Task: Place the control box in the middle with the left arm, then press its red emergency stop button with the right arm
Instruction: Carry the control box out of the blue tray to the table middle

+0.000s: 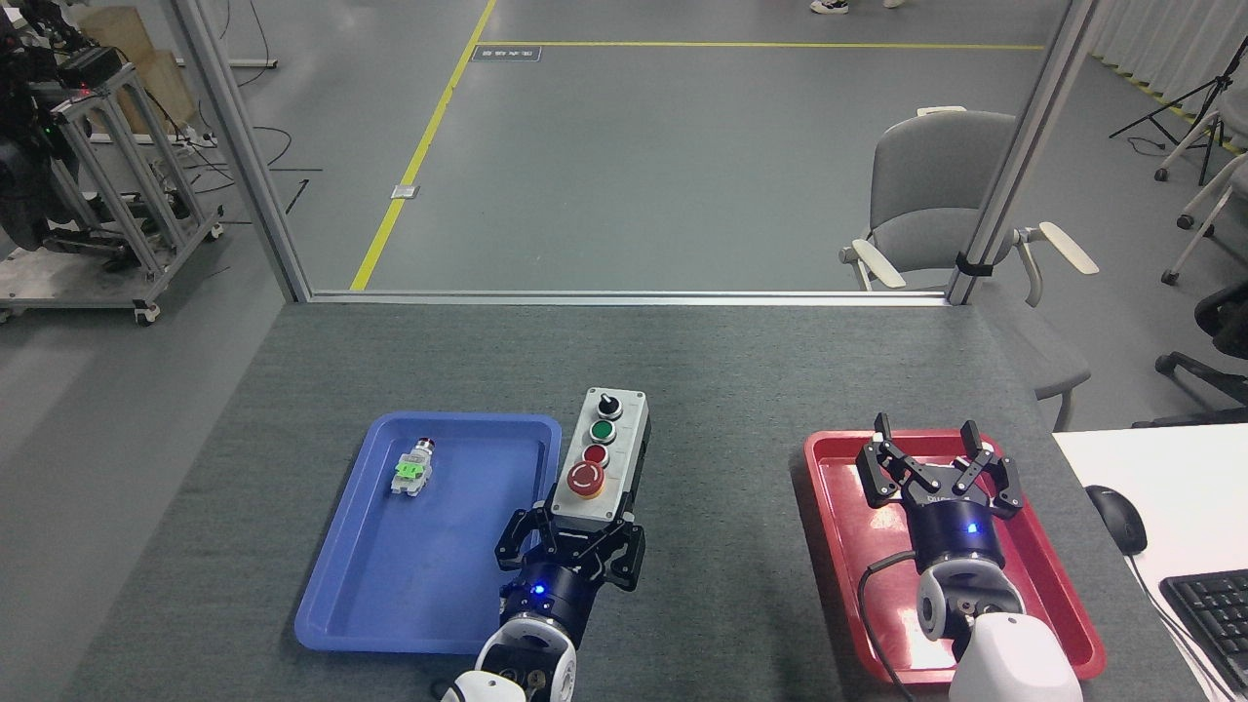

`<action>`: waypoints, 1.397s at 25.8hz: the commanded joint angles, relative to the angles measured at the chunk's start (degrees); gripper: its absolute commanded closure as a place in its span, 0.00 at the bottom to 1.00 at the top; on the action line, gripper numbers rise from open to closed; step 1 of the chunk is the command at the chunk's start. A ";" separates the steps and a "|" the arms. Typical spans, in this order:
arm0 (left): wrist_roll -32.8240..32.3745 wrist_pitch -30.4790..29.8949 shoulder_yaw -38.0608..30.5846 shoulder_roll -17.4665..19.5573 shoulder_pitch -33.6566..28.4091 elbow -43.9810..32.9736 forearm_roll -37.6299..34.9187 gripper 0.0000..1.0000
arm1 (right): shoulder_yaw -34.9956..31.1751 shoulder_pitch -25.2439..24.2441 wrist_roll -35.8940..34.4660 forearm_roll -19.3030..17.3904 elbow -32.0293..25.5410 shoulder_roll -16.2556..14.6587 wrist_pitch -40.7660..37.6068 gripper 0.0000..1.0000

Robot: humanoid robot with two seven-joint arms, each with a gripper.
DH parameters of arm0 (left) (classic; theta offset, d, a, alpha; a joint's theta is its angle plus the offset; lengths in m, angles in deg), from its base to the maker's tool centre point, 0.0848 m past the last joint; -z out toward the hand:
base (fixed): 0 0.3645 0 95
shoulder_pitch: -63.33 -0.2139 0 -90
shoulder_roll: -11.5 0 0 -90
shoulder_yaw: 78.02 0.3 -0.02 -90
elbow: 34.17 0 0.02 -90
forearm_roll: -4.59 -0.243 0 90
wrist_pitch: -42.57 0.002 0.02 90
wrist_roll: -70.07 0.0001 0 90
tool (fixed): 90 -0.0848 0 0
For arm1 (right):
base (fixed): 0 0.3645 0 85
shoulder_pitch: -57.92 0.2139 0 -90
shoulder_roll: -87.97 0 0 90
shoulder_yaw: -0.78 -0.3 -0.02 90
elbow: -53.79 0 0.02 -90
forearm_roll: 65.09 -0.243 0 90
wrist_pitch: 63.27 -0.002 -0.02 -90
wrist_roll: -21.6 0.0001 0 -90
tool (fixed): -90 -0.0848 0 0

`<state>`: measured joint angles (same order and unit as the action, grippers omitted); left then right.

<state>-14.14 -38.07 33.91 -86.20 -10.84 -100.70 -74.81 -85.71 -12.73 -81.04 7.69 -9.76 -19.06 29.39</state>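
Head view | left fingers (582, 527) grip control box (603, 455), near end hidden | right fingers (926, 458) spread, empty

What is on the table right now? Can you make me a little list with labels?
control box: held up by the left gripper at its near end, just right of the blue tray
red emergency stop button: on the box, nearest the gripper, not pressed yet
blue tray: holds only a small switch part
red tray: nothing loose in it that I can see
right gripper: open, over the red tray
table: grey, with both trays on it
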 commanded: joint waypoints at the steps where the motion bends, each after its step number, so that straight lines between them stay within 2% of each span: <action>1: -0.69 1.45 1.89 -0.03 0.60 0.09 0.21 1.00 | 0.01 0.07 -0.20 0.00 0.00 -0.02 0.06 0.01; 6: -0.87 2.68 2.41 -0.03 0.60 0.17 0.21 1.00 | -0.17 1.04 -0.11 0.00 0.00 0.07 0.06 0.01; 11: -0.87 5.93 6.98 -0.12 0.69 0.26 0.74 1.00 | -0.17 1.39 -0.20 0.09 0.00 -0.37 0.06 0.01; 15: -0.17 9.98 12.52 -0.12 0.69 1.75 5.04 1.00 | -0.08 1.57 -0.20 0.09 0.00 -0.37 0.06 0.01; 24: 1.94 12.70 14.72 -0.21 1.22 5.09 7.68 1.00 | 0.18 1.57 -0.20 0.53 0.09 -0.90 -0.02 0.01; 36: 3.44 12.09 17.80 -0.21 3.32 9.84 8.38 1.00 | 0.27 1.39 -0.20 0.70 0.26 -1.07 -0.11 0.01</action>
<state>-11.94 -25.93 51.43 -86.41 -8.01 -91.99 -66.93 -85.49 -11.25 -81.43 8.37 -9.49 -20.13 29.35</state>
